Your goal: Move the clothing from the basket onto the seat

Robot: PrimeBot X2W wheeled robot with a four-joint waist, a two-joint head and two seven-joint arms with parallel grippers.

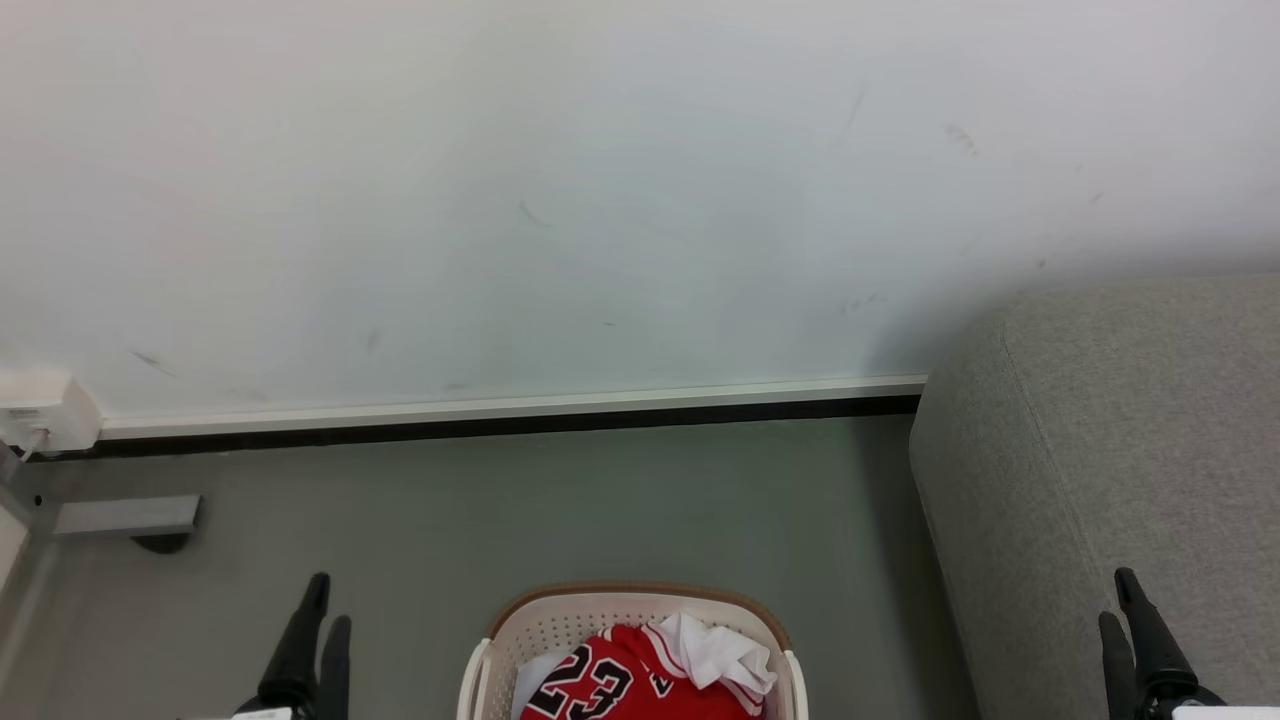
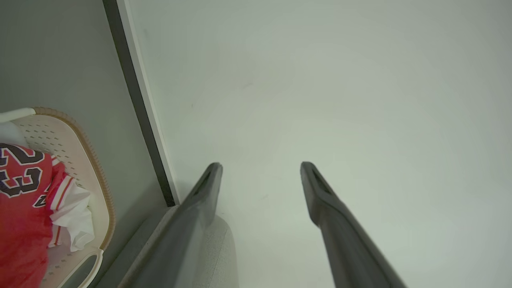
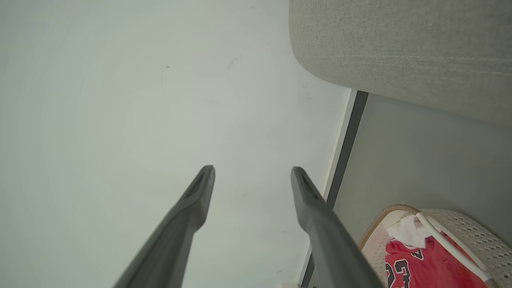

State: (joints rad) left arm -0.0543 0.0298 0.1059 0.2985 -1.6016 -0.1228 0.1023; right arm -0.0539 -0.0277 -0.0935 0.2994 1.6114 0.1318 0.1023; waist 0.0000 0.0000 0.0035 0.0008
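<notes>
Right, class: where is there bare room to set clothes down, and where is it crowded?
The light-grey fabric sofa is bare. So is the grey floor between the white skirting and the cream perforated plastic basket. Crowded: inside the basket, heaped with red jersey and white cloth.

clothing (image 1: 620, 672): held in the basket (image 1: 560, 625)
basket: set on the floor (image 1: 600, 500), before the wall (image 1: 600, 200)
seat (image 1: 1100, 450): placed right of the basket
</notes>
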